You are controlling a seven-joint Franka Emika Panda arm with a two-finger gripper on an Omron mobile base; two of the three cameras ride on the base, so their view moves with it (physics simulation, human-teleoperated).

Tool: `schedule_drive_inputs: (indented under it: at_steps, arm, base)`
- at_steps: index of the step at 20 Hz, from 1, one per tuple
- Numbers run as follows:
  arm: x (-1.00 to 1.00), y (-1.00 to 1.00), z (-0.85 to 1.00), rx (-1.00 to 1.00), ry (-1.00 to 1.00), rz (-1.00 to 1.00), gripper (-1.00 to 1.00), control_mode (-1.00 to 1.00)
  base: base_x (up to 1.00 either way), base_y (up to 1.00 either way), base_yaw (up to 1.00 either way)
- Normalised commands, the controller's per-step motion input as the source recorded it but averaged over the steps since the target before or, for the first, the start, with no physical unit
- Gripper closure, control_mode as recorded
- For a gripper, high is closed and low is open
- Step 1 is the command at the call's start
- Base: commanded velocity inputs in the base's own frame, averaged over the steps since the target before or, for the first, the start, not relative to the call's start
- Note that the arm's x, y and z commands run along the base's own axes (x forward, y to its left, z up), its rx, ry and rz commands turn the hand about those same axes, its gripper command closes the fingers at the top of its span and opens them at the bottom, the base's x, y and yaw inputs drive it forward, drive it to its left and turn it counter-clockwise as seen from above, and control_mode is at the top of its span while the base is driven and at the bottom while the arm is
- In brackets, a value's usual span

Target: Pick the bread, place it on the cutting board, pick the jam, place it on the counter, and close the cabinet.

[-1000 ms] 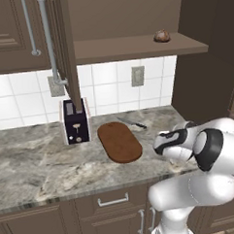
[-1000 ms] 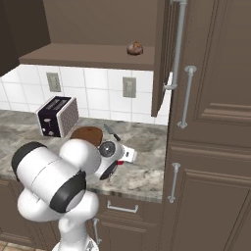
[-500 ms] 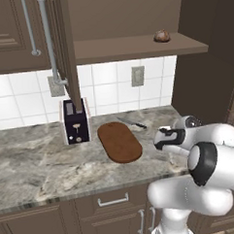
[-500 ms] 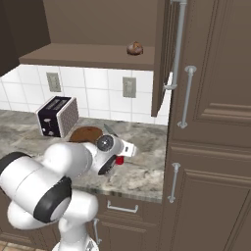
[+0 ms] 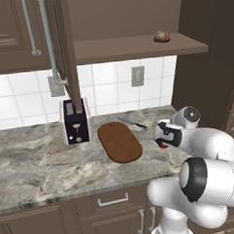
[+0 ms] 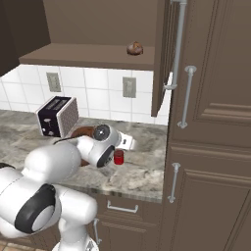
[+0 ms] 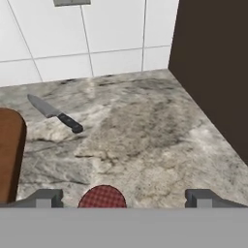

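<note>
Jam point(image 6: 118, 157): small squat red jar, darker lid, standing on the desk point(image 5: 34, 167) near its right end, about midway between front and back. In the hand view the lid point(image 7: 102, 197) sits between the two fingertips point(image 7: 44, 198) but nearer one of them, and the fingers stand wide, touching nothing. Hand point(image 7: 123, 198) is released and empty, right over the jar.

Handling, as a guess: rigid, probably glass, smooth-sided, so slippery under hard pads; light enough for this hand. Best hold is across the round body below the lid, centred first, since the jar now lies off-centre in the gap. A squeeze on the lid rim alone could let it tip or twist.

Bread point(image 5: 162, 36): lumpy tan bun on the open cabinet's shelf point(image 5: 134, 46), toward its right end, untouched. Likely soft and light; take it across the middle, gently.

Cutting board point(image 5: 119, 141) lies bare mid-desk, a knife point(image 7: 54, 113) just behind it near the back wall, a toaster point(image 5: 75, 120) to its left. Cabinet door point(image 6: 164, 54) stands open.
</note>
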Motion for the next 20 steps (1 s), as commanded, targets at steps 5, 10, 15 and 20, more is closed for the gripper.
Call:
schedule_drive_inputs:
  at_steps: [5,10,15,20]
  arm:
    - [-0.14,0.00,0.28,0.00,0.01,0.00,-1.00,-1.00]
    - [-0.15,0.00,0.27,0.00,0.00,0.00,-1.00,-1.00]
    - [-0.05,0.00,0.29,0.00,0.00,0.00,-1.00,-1.00]
    - [-0.06,0.00,0.28,0.00,0.00,0.00,-1.00,-1.00]
  base:
    - [0.00,0.00,0.00]
    - [0.00,0.00,0.00]
    - [0.00,0.00,0.00]
    - [0.00,0.00,0.00]
